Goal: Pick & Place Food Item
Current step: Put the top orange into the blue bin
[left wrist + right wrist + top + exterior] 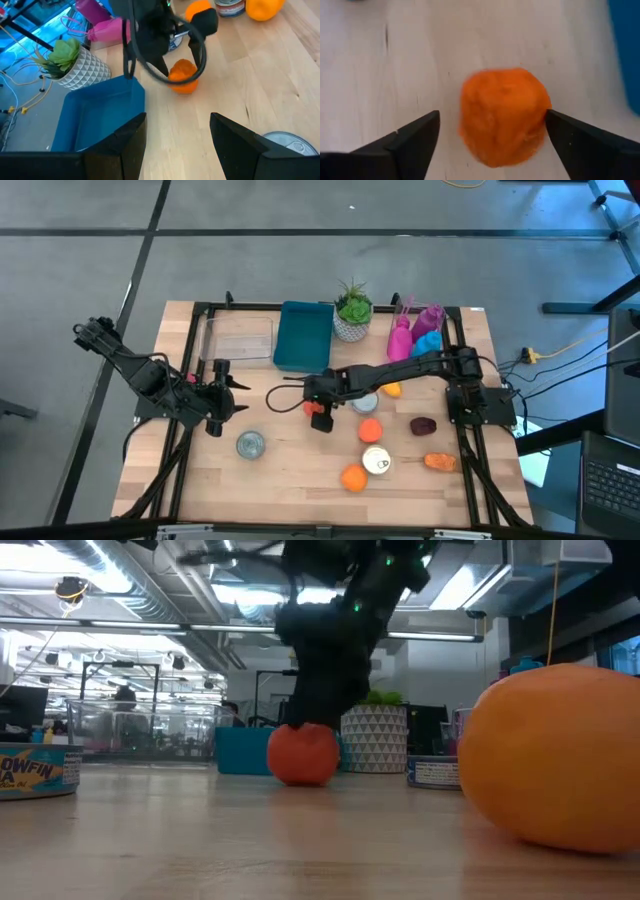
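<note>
From the high view, I have the right gripper (318, 414) reached across to the middle of the frame, just below the blue tray (303, 335), standing over a small orange-red food item (311, 409) on the wooden table (290, 470); the left gripper (218, 395) waits at centre left, just above a tin can (249, 443). Other food lies at lower right of the frame, well apart from my target. In the low view, the dark right arm comes down at centre frame onto the food item (303, 754), which sits on the tabletop; a big orange (555, 755) fills the right side, close to the lens. In the left wrist view, the left gripper (177, 137) shows its fingers parted with nothing between them, and the food item (183, 77) sits at upper centre under the other arm. In the right wrist view, the right gripper (492, 135) is spread wide, its fingers clear of the food item (503, 116) on both sides, so nothing is grasped. I cannot tell whether I am setting it down or about to take it. If I grip, I judge I should centre it, since it sits nearer one finger, descend a touch, and close gently, as it looks soft and could roll.
</note>
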{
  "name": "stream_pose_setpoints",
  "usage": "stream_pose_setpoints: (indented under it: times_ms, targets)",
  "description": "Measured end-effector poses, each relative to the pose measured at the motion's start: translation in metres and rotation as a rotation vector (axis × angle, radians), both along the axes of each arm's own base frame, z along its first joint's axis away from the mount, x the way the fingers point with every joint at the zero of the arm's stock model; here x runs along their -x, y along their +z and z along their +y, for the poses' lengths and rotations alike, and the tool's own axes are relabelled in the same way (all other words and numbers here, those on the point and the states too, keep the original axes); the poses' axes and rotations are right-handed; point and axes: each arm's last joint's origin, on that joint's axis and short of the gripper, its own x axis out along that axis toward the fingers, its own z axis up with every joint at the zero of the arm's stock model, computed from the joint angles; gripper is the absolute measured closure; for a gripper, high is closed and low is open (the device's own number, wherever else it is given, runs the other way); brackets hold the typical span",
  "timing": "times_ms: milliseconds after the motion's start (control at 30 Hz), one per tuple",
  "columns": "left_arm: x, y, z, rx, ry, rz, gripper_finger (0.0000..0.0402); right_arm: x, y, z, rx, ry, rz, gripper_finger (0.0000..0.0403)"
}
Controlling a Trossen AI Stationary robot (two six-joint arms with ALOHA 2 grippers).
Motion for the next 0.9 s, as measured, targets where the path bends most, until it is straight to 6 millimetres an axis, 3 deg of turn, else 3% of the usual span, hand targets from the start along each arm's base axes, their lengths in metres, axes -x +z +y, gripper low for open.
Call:
stream_pose_setpoints:
  times_ms: [233, 533, 700, 900]
  targets:
    - [0.0, 0.0, 0.0, -0.005, 0.004, -0.002, 0.0194, -0.004, -0.014, -0.008, 0.044, -0.031, 0.024, 0.0025]
    - [0.0, 0.0, 0.0, -0.005, 0.004, -0.002, 0.0194, -0.008, -0.01, -0.012, 0.045, -0.026, -0.031, 0.0095]
    - [0.0, 0.0, 0.0, -0.004, 0.005, -0.002, 0.0194, -0.017, 0.006, -0.012, 0.049, -0.012, -0.083, 0.0118]
    - [0.0, 0.0, 0.0, -0.002, 0.006, -0.002, 0.0194, -0.032, 0.042, -0.015, 0.128, 0.032, -0.188, 0.0109]
